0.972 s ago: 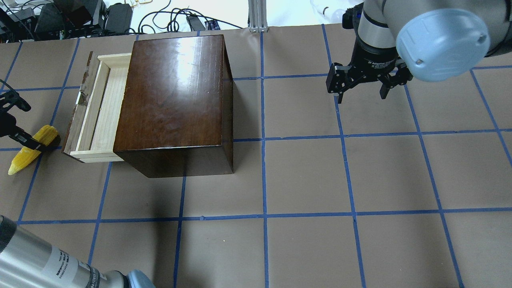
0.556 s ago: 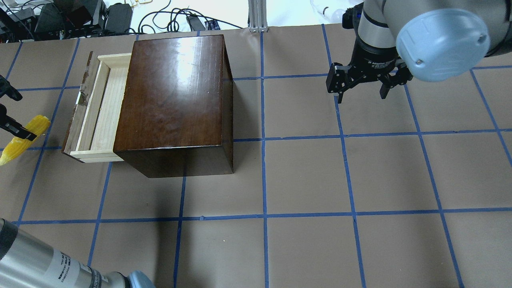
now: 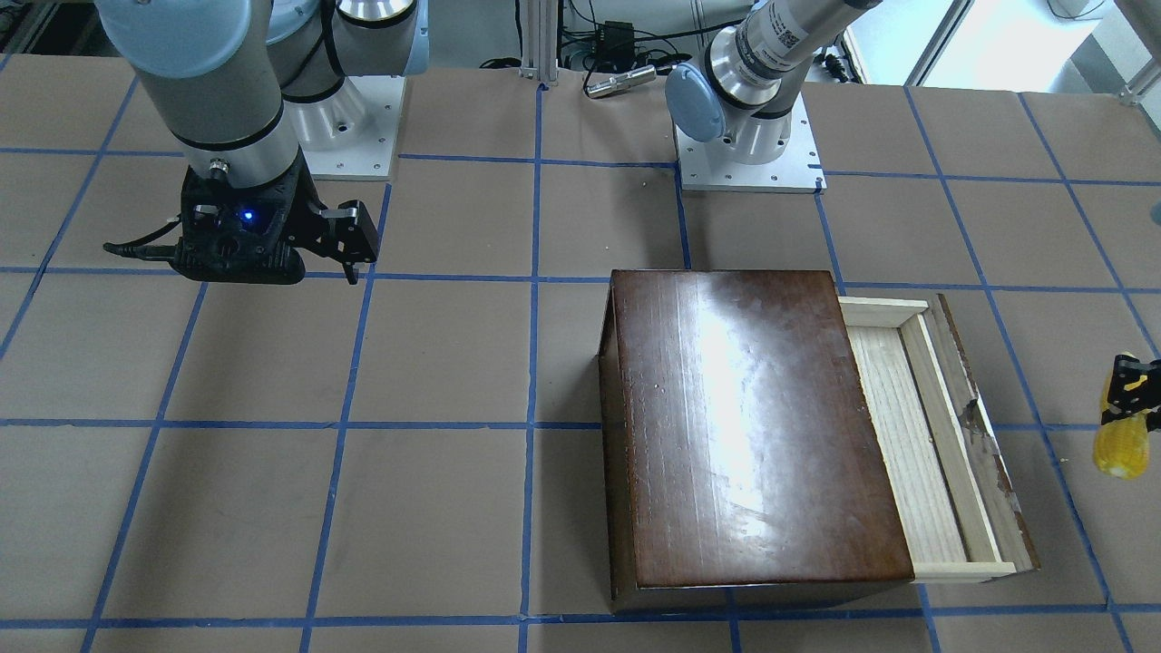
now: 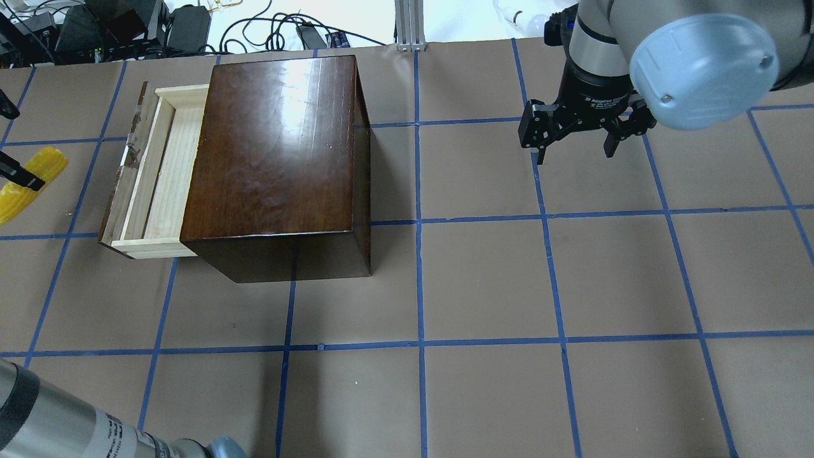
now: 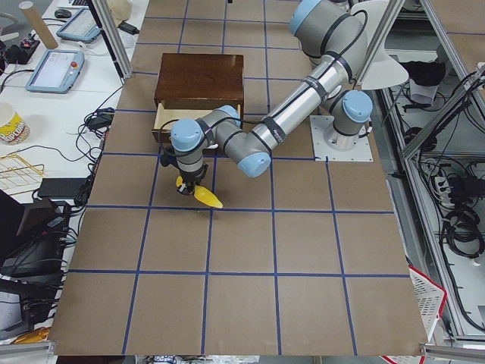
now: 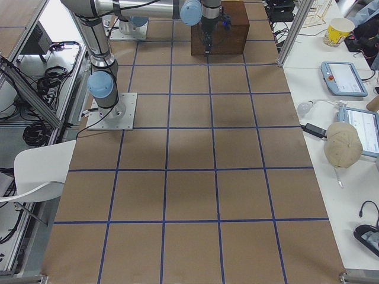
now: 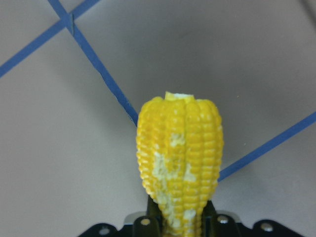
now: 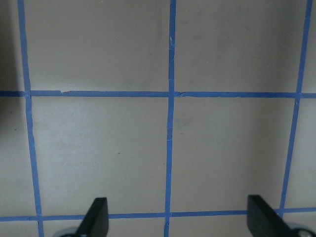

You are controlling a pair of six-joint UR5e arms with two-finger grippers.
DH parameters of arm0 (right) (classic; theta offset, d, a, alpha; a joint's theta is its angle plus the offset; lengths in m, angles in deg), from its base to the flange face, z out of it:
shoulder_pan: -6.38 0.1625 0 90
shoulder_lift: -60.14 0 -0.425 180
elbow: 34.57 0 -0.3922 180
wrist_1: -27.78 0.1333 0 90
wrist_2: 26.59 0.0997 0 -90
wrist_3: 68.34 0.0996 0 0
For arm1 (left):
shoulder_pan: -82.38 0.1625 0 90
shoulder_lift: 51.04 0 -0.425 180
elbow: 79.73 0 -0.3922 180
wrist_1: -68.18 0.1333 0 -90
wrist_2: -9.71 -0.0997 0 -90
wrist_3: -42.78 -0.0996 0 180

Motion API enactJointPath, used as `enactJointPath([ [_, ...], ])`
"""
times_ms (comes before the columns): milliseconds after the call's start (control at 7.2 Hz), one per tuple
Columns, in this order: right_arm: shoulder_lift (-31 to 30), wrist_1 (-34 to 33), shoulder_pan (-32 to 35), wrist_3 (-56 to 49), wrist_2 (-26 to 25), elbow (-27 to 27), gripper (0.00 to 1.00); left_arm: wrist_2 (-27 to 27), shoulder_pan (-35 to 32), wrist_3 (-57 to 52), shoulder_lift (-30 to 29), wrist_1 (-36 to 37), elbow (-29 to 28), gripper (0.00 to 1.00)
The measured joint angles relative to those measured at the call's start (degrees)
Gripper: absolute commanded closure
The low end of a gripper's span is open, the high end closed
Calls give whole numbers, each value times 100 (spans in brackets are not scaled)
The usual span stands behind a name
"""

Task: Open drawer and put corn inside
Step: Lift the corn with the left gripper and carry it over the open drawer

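The drawer (image 4: pixel 162 168) stands pulled out from the left side of the glossy dark-brown box (image 4: pixel 273 146). Its pale wood tray is empty; it also shows in the front-facing view (image 3: pixel 916 444). My left gripper (image 4: pixel 16 175) is shut on the yellow corn (image 4: pixel 28 187) and holds it above the table, to the left of the drawer front. The corn also shows at the front-facing view's right edge (image 3: pixel 1120 449) and fills the left wrist view (image 7: pixel 180 168). My right gripper (image 4: pixel 574 152) is open and empty over bare table, far right of the box, as the right wrist view (image 8: pixel 178 219) shows.
Cables and power bricks (image 4: pixel 127 25) lie beyond the table's far edge. An aluminium post (image 4: pixel 410 25) stands behind the box. The arm bases (image 3: pixel 748 154) sit at the robot's side. The table is brown paper with a blue tape grid.
My left gripper has lifted the corn off the table and carried it toward the overhead view's left edge and farther from the robot. The right arm and the drawer have not moved.
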Motion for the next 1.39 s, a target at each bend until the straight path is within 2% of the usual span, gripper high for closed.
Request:
enactJointPath([
  [694, 0, 2, 0, 0, 0, 0, 0, 37, -706, 1728, 711, -1967, -1063, 100],
  [1111, 0, -2, 0, 0, 5, 0, 0, 212, -1280, 2984, 934, -2315, -1095, 100],
  [1389, 0, -2, 0, 0, 7, 0, 0, 251, -1689, 3899, 884, -2393, -1051, 100],
])
